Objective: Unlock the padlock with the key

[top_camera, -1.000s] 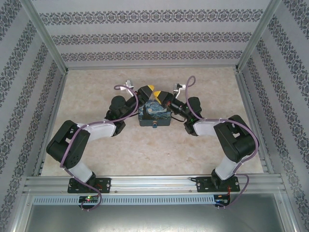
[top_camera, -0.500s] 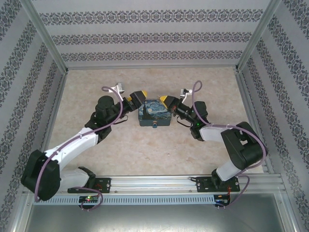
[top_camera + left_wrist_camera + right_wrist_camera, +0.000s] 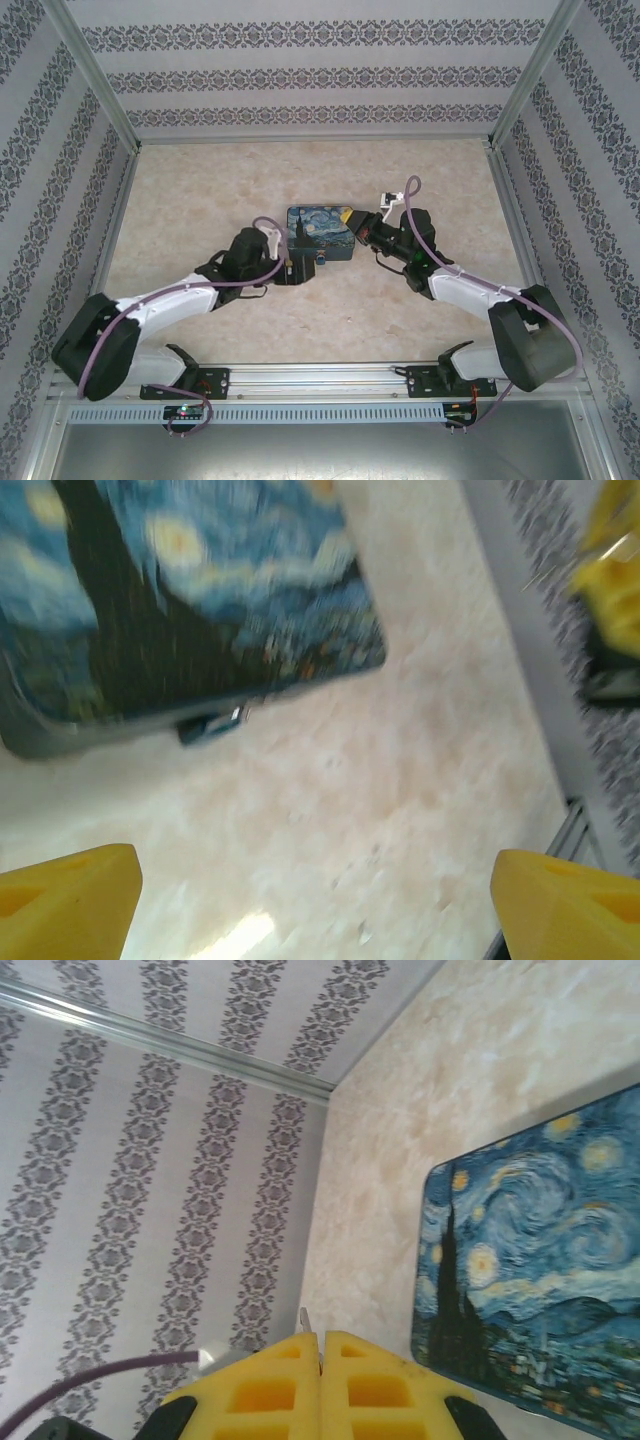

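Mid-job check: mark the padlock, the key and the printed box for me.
padlock (image 3: 207,726): left wrist view, on its blue body.
key (image 3: 303,1318): right wrist view, on its protruding metal tip.
printed box (image 3: 318,228): top external view, on the lid's middle.

Bright, even overhead light falls on the table (image 3: 200,190), leaving only soft shadows under the arms (image 3: 180,295). The frame rails (image 3: 95,80) lean at the top view's edges. The left wrist view is motion-smeared: the box (image 3: 180,600) blurs, and white glare sits on the table near the bottom edge. The right wrist view is sharper, with the key (image 3: 303,1318) a thin pale sliver in the closed right pincer (image 3: 320,1338).
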Controlling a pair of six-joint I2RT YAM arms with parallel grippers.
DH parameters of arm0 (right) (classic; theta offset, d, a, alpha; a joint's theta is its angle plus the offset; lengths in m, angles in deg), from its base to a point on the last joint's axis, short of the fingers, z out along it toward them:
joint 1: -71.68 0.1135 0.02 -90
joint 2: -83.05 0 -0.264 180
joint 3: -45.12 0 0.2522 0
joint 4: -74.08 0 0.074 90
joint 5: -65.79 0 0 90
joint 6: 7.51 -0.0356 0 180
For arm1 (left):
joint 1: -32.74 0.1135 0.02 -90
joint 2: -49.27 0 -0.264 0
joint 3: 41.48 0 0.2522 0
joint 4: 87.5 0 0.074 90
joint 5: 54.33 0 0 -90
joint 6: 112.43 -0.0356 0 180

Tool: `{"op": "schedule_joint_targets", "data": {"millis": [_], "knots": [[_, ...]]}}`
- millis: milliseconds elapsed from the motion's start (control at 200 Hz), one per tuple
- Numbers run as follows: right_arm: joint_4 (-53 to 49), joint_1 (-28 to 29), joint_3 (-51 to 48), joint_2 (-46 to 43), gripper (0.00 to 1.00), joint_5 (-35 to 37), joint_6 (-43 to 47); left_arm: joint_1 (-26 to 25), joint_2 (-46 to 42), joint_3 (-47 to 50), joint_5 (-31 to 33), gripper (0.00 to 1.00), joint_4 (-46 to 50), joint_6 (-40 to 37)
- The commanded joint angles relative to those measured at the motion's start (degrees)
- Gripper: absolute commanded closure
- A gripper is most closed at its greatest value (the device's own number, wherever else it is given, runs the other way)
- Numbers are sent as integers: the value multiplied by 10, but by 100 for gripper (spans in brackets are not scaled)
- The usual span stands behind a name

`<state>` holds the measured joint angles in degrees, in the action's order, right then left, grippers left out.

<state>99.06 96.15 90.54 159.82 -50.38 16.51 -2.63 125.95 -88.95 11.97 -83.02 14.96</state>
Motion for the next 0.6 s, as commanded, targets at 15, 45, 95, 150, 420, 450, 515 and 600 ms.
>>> {"op": "schedule_joint_targets", "data": {"millis": [15, 45, 95, 150, 420, 450, 515, 600], "knots": [[-43, -7, -3, -4, 100, 24, 30, -23, 49, 11, 17, 13, -85, -26], [-42, -7, -3, -2, 100, 26, 29, -26, 62, 12, 19, 14, -102, -26], [-41, -8, -2, 4, 100, 27, 27, -31, 80, 13, 26, 15, -125, -28], [-34, -8, 1, 13, 100, 25, 24, -36, 97, 14, 37, 16, -145, -31], [-5, -14, 20, 66, 100, 11, 15, -38, 154, 7, 74, 20, -207, -67], [-3, -16, 21, 71, 100, 10, 14, -38, 161, 6, 76, 20, -213, -70], [1, -20, 24, 82, 100, 10, 9, -38, 175, 2, 77, 21, -221, -74], [19, -27, 24, 100, 100, 4, 1, -38, 195, -5, 78, 21, -232, -75]]}}
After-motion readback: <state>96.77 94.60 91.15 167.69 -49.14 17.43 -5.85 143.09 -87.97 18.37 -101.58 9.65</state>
